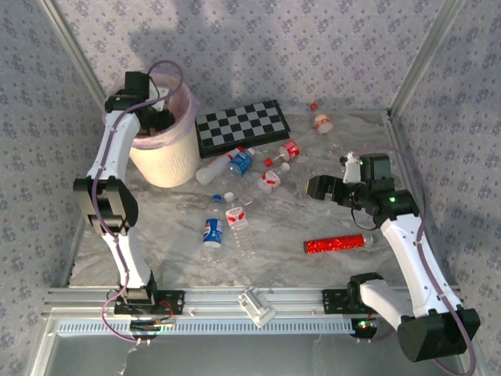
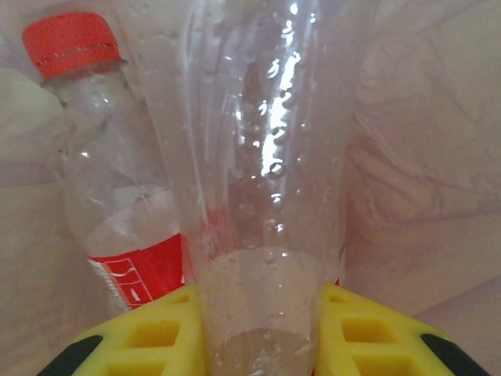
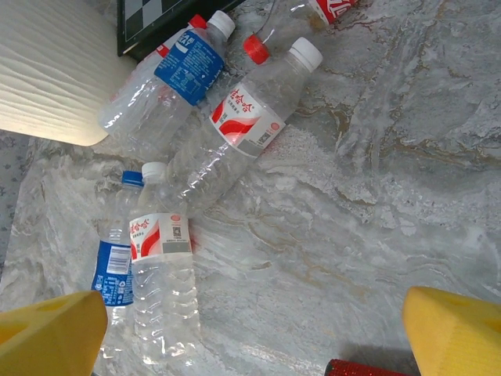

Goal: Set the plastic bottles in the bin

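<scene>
Left gripper [image 2: 258, 338] pinches a clear plastic bottle [image 2: 266, 157] inside the pink-lined bin [image 1: 166, 160]; right gripper [image 3: 250, 333] spread wide.

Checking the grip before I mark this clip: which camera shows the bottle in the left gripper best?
The left wrist view: the clear bottle is close up, pinched between the yellow fingers inside the pink-lined bin. From the top, the left gripper reaches into the bin and hides it. The right wrist view catches the bin's outer wall.
</scene>
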